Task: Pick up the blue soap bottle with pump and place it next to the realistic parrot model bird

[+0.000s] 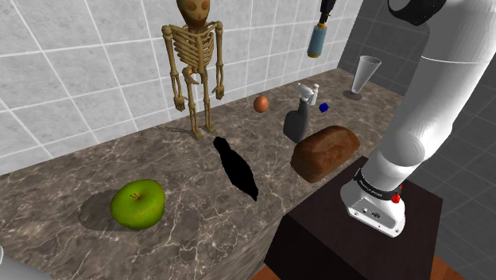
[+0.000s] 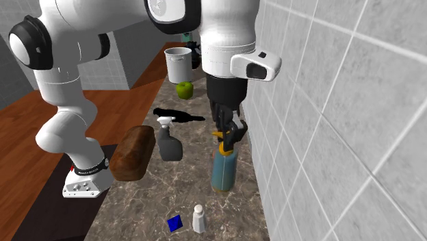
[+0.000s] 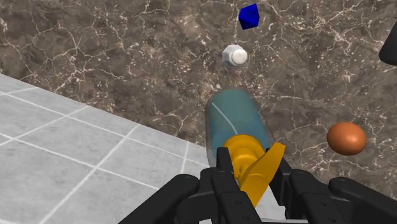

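Observation:
The blue soap bottle (image 1: 317,40) (image 2: 224,170) (image 3: 234,113) hangs upright above the marble counter, close to the tiled wall. My gripper (image 1: 325,14) (image 2: 230,134) (image 3: 252,170) is shut on its orange pump (image 3: 249,159) from above. The parrot model (image 1: 237,169) (image 2: 179,115) is drawn as a flat black shape lying on the counter. It lies well away from the bottle, beyond the grey spray bottle (image 1: 297,119) (image 2: 168,142).
A bread loaf (image 1: 324,151) (image 2: 133,152) lies near the stand. A skeleton figure (image 1: 193,64), green apple (image 1: 138,204), brown ball (image 1: 261,103) (image 3: 346,138), glass cup (image 1: 365,75), blue cube (image 2: 175,222) (image 3: 249,16), small white bottle (image 2: 199,218) and grey pot (image 2: 178,63) stand around.

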Motion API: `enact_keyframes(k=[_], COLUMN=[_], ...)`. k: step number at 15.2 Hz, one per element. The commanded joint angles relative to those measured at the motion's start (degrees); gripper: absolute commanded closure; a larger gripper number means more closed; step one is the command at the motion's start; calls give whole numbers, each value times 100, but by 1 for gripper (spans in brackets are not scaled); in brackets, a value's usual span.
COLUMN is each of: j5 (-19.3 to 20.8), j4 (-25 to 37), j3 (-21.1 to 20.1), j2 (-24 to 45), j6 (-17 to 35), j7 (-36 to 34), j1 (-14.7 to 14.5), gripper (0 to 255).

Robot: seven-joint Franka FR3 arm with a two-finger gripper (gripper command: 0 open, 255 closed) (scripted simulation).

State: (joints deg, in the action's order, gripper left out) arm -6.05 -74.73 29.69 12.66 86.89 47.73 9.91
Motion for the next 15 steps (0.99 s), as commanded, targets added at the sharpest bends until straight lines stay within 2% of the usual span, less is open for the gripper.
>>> enact_keyframes(k=[1,3,8,15], j5=[-37,-67,613,1159], j4=[246,416,-1151,-2666], j3=[8,12,-229,-874], j2=[69,124,-1211,-2684], j6=[-187,-307,88,220], j7=[17,29,-705,-1776], j1=[39,69,-582,-967], gripper=[255,255,255,255])
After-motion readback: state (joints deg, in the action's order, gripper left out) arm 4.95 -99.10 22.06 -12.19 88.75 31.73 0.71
